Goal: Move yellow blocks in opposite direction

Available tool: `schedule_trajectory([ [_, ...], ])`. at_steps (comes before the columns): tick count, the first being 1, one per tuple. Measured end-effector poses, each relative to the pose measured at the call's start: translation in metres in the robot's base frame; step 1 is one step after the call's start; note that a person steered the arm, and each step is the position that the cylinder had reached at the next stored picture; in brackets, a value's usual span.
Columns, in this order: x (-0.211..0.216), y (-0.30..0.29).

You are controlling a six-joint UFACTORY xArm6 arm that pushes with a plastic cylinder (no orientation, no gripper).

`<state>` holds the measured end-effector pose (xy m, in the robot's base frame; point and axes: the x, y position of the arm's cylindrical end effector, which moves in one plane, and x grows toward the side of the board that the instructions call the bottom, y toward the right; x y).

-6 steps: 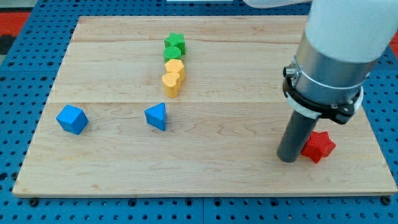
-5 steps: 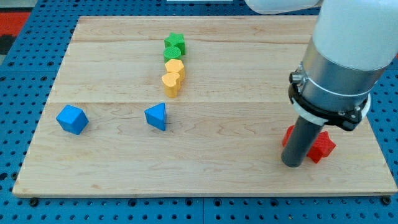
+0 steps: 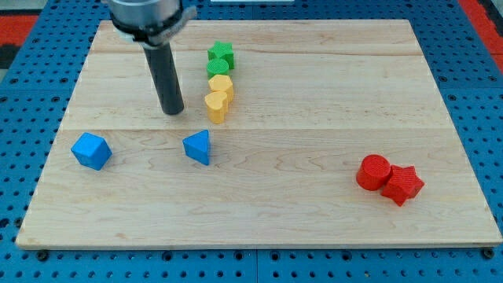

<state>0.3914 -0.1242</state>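
Two yellow blocks stand touching in a column near the board's top middle: an upper yellow block (image 3: 221,85) and a lower yellow heart-shaped block (image 3: 215,105). My tip (image 3: 172,112) rests on the board just left of the lower yellow block, a small gap apart. A green star (image 3: 222,53) and a green round block (image 3: 218,67) sit directly above the yellow pair, touching it.
A blue block (image 3: 90,150) lies at the view's left and a blue triangular block (image 3: 198,146) sits below the yellow pair. A red cylinder (image 3: 372,171) and a red star (image 3: 403,185) touch at the lower right. The wooden board (image 3: 314,102) lies on a blue pegboard.
The arm has moved from beside the red blocks at the lower right across to the upper left, next to the yellow blocks. The red cylinder now shows in full.
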Motion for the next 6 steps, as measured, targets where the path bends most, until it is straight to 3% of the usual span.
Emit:
schedule_trajectory([
  [1,-0.014,0.033],
  [3,-0.029,0.041],
  [4,-0.025,0.139],
  [5,0.019,0.251],
  [6,0.053,0.278],
])
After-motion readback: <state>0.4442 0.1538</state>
